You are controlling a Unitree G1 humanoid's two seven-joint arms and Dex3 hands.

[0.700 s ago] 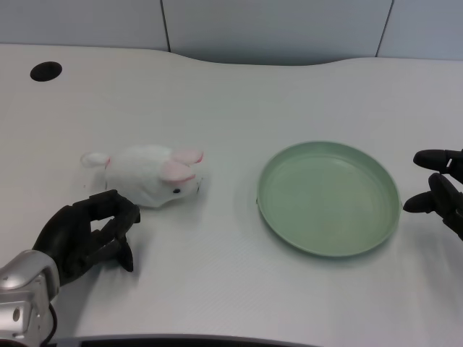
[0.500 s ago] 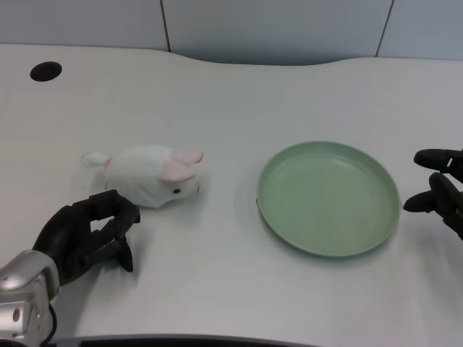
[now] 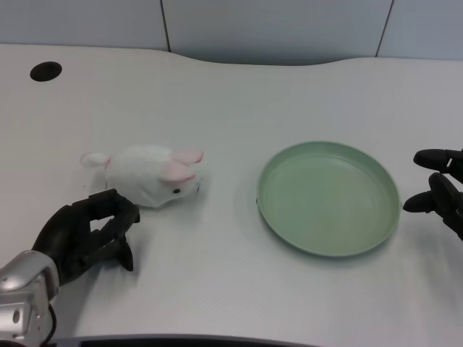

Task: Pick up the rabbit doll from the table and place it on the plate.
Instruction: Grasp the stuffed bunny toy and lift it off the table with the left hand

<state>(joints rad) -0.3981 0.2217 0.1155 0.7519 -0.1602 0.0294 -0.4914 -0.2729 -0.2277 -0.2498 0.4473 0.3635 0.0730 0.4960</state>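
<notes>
Left hand: the left hand [image 3: 87, 235] is seen near the front left corner of the table [image 3: 239, 101], its black fingers curled inward with nothing held between them, so it is clenched on nothing. Its fingertips [image 3: 124, 208] lie just beside the near side of the doll; whether they touch it cannot be told.

Rabbit doll: the rabbit doll [image 3: 148, 175] is laid on its side on the left part of the table, about midway between the front and back edges. Its pink-lined ears and face are turned toward the plate, and its small tail points toward the left edge. It is not lifted.

Plate: the green plate [image 3: 278, 217] is set on the right part of the table, well apart from the doll. Nothing is seen in it.

Right hand: the right hand [image 3: 441, 189] is seen at the right edge of the table, just beside the plate's rim, holding nothing.

Table hole: a dark round hole [image 3: 45, 71] is seen near the back left corner.

Step in hand: the approach is judged to be under way; the grasp is not yet made, and the task is barely begun.

Next move: the fingers would need to be spread and brought forward over the doll's body, then closed around its middle. A soft, yielding toy is expected, so a full wrap is judged safer than a pinch.

Risk: the doll could be pushed away across the smooth surface if it is nudged by curled fingers.
</notes>
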